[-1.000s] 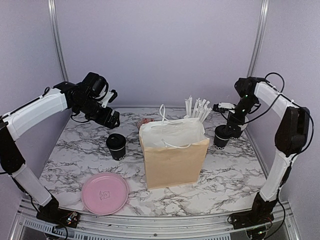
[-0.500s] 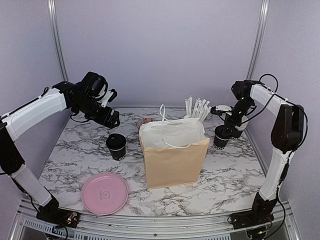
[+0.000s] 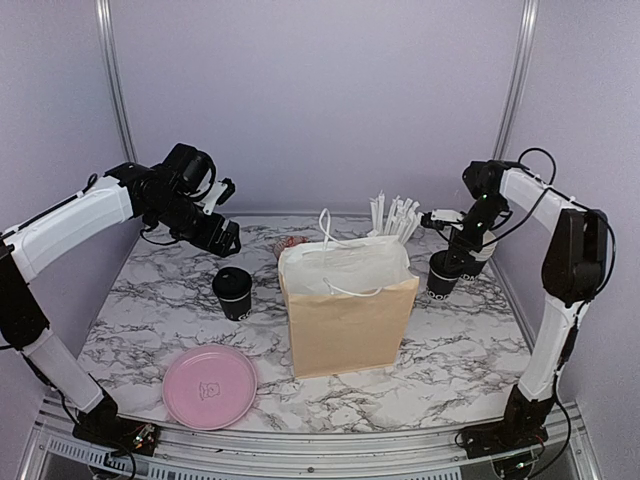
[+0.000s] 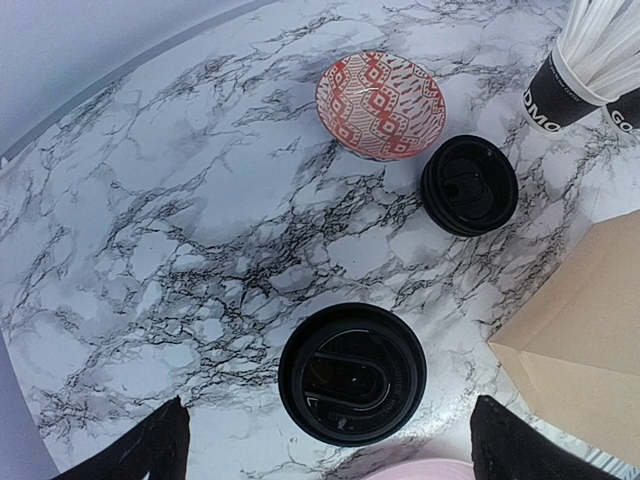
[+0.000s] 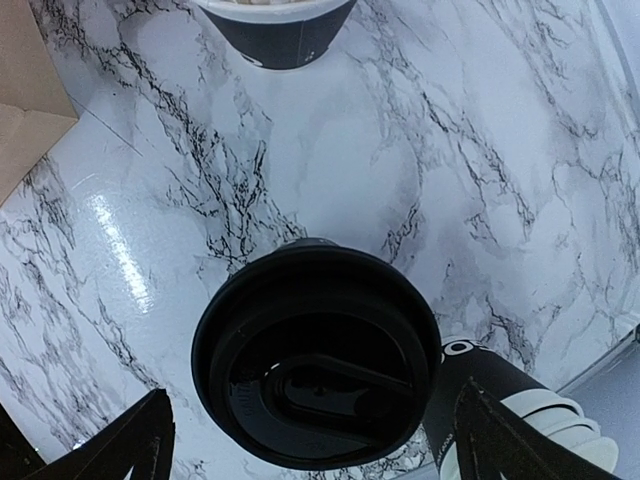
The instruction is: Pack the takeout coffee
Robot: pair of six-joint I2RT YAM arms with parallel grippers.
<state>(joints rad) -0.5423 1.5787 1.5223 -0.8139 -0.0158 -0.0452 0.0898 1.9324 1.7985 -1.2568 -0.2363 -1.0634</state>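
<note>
The left gripper [image 4: 330,440] and right gripper [image 5: 310,430] both gaped wide, empty, while the straw cup [image 4: 555,95] showed only "DMO".

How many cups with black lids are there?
2: a cup left of the bag, a cup right of it. Others may be hidden.

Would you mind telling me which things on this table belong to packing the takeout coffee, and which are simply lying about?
For the job:
- left lidded cup
- right lidded cup
- black lid
- paper bag

Lying about:
- pink plate
- patterned bowl
- cup of straws
</note>
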